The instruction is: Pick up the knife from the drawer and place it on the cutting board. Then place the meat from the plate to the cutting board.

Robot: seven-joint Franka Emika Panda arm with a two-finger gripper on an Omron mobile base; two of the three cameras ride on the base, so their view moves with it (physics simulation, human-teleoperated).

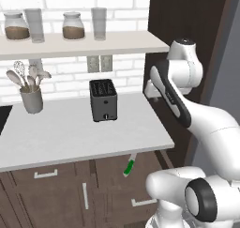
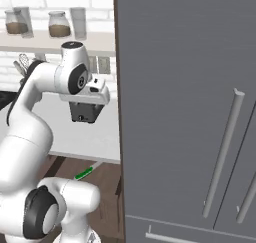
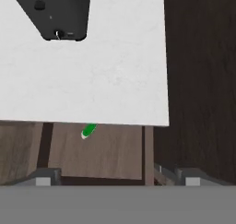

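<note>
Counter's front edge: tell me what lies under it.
The knife pokes out beneath the counter, green handle showing; most of its blade is hidden under the edge.

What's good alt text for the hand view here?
Looking down past a white counter edge at a green knife handle poking out from the open drawer beneath. A dark toaster sits on the counter at top left.

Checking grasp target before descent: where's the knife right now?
The knife sits below the front edge of the white counter, near its right end, in front of the toaster. In the hand view its green handle pokes out from under the counter edge.
</note>
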